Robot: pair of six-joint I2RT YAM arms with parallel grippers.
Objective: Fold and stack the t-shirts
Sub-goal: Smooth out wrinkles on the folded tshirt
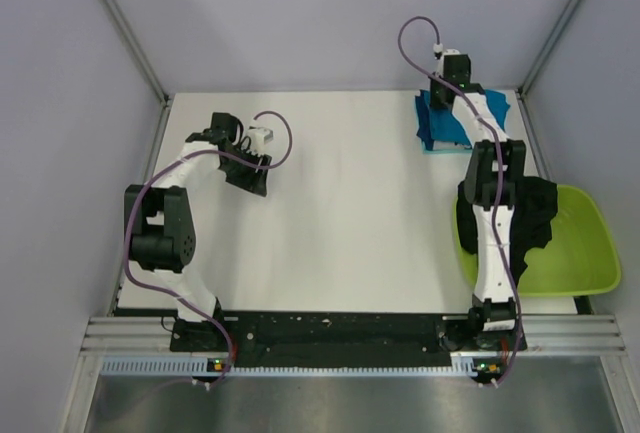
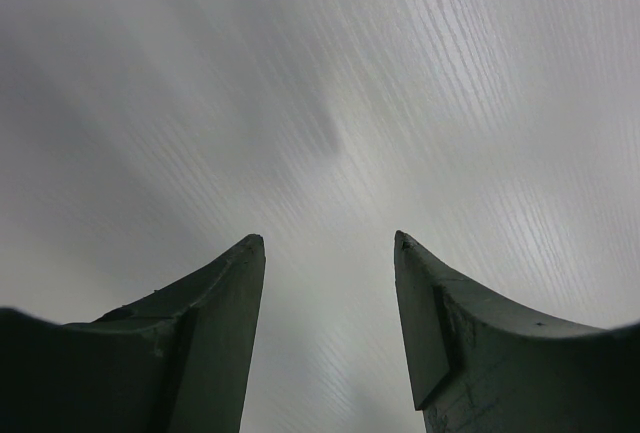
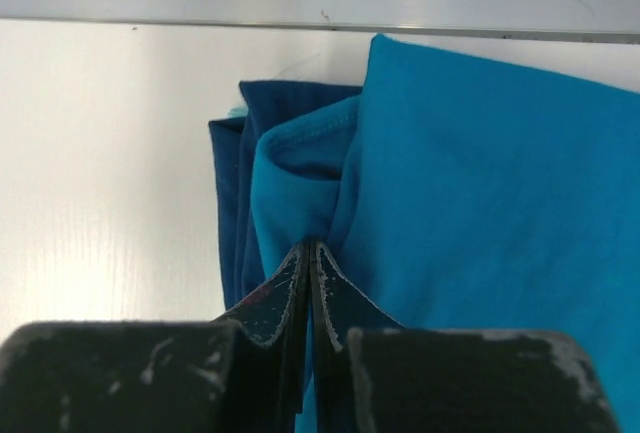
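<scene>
The teal-blue t-shirt (image 3: 480,173) lies folded at the table's far right corner (image 1: 470,118), on top of a navy t-shirt (image 3: 228,193) whose edge shows on its left (image 1: 424,125). My right gripper (image 3: 310,245) is shut on a puckered fold of the teal-blue cloth near its left edge, and in the top view the right gripper (image 1: 445,101) reaches over this stack. A black t-shirt (image 1: 525,215) hangs over the left rim of the basin. My left gripper (image 2: 328,243) is open above bare table, holding nothing, and shows at the left (image 1: 250,178).
A lime-green plastic basin (image 1: 585,248) stands at the right edge of the table. A metal rail (image 3: 320,5) runs along the table's far edge just beyond the stack. Frame posts rise at the back corners, and grey walls enclose the table.
</scene>
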